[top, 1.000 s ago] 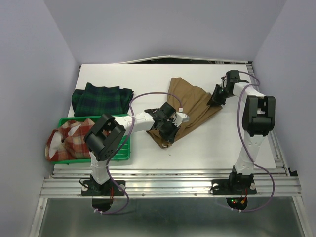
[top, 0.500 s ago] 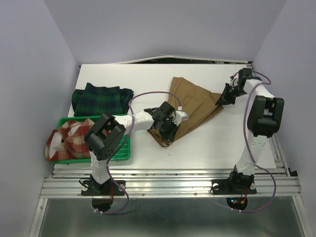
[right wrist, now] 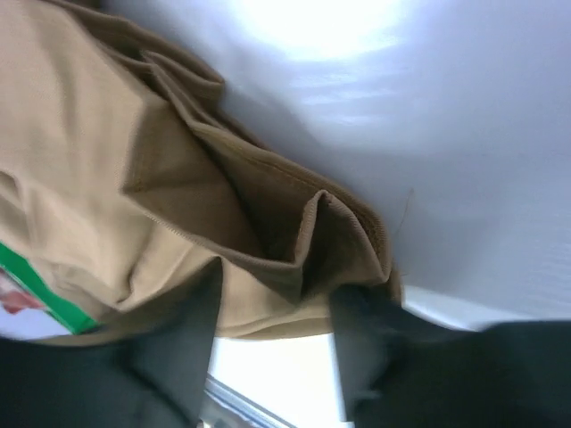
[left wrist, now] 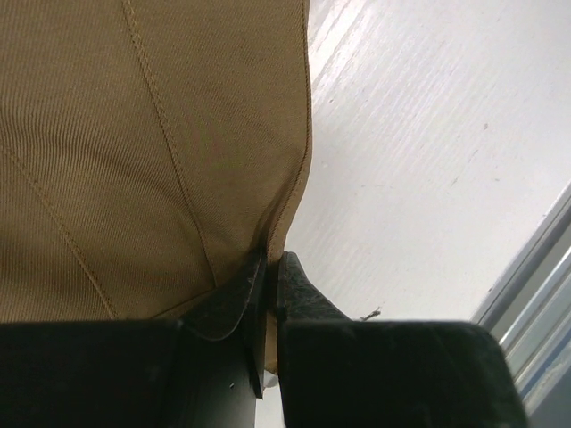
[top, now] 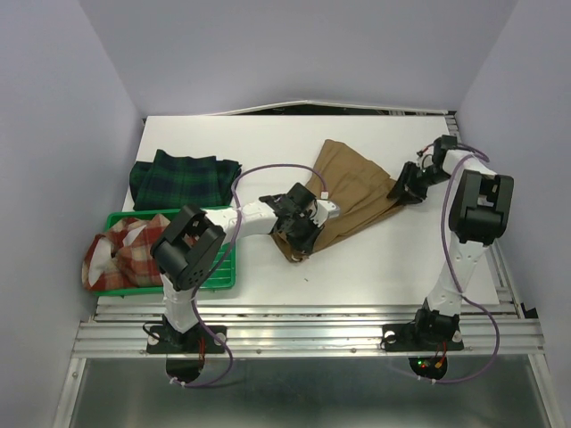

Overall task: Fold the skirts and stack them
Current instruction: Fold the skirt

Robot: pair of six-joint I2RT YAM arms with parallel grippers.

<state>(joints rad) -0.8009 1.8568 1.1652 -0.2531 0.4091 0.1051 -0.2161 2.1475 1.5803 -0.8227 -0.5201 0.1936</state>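
Two end effectors are at one tan-brown pleated cloth skirt lying mid-surface. Of these, the left end effector is pinched closed on its near hem corner, and the right end effector is open at a bunched fold at its right edge. Far left on the white surface lies a folded dark green-navy tartan skirt. Nearer, a red-orange-white plaid skirt sits heaped in a green plastic tray.

You have three skirts: one tan-brown pleated skirt, one dark tartan skirt and one red plaid skirt. You also have one green tray, one white table, and two arms: the left arm and the right arm.
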